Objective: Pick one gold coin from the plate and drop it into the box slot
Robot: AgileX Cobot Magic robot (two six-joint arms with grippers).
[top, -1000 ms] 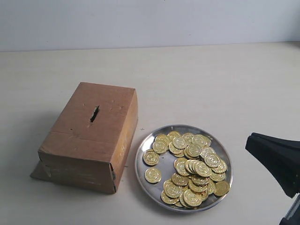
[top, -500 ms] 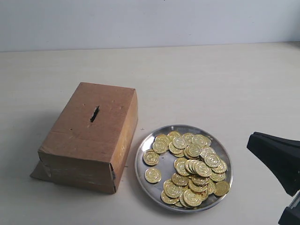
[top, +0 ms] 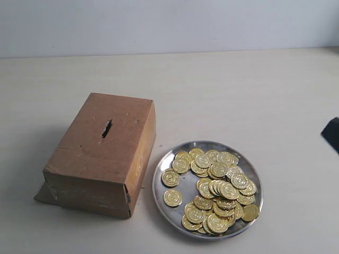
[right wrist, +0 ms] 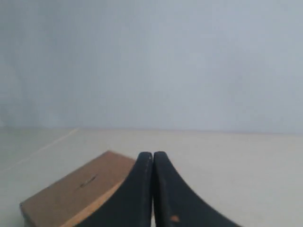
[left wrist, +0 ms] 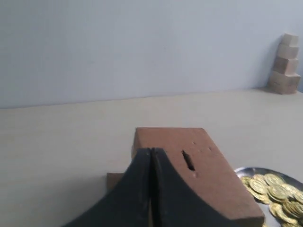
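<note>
The brown cardboard box (top: 103,153) stands at the left of the exterior view, its dark slot (top: 107,128) in the top face. To its right the silver plate (top: 164,190) holds several gold coins (top: 218,190), heaped on its right half. My right gripper (top: 332,133) shows only as a black tip at the right edge there, away from the plate. Its own wrist view has my right gripper (right wrist: 152,155) shut and empty, the box (right wrist: 75,189) beyond it. My left gripper (left wrist: 151,151) is shut and empty before the box (left wrist: 208,170), slot (left wrist: 188,161) and plate (left wrist: 246,170).
A flat piece of brown cardboard (top: 43,193) sticks out from under the box's left corner. A stack of pale wooden blocks (left wrist: 285,64) stands at the far edge of the beige table (top: 238,95), against the wall.
My right gripper has pulled away to the right and upward in the exterior view, from beside the plate to the frame's edge. Box, plate and coins have not moved.
</note>
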